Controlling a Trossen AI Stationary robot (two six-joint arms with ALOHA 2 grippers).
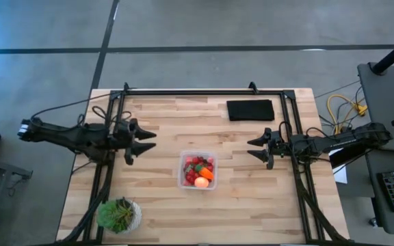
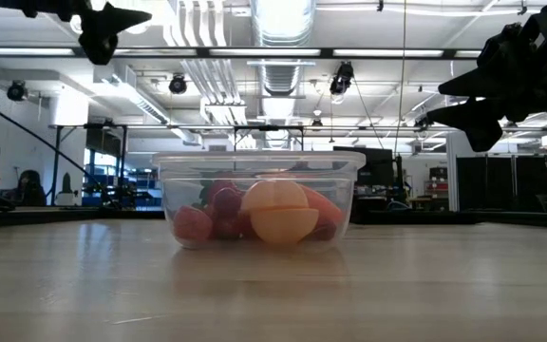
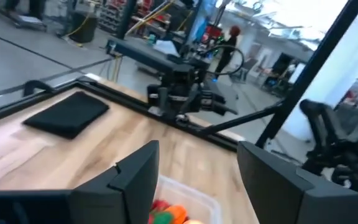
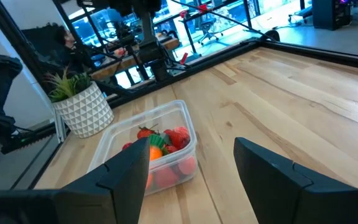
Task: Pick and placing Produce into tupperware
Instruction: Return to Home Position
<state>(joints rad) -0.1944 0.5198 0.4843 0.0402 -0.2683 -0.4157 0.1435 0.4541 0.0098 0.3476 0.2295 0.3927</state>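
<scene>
Since all the produce (image 1: 197, 167) sits inside the tupperware (image 1: 180, 171) at mid-table, w/ the peach (image 2: 278, 212) against its near wall, little looks left but parking the arms. Left gripper (image 1: 147, 141) hangs left of the tub & right gripper (image 1: 252, 149) right of it, both raised clear, fingers half open, nothing held. Main risk: a low swing on the way home could clip the light tub's rim & shove or tip it, spilling fruit; pad (image 1: 250, 109) & plant (image 1: 118, 214) lie well apart, so less at stake.

Robotics lab: exposed ceiling ducts (image 2: 283, 21), concrete floor (image 1: 40, 31).
</scene>
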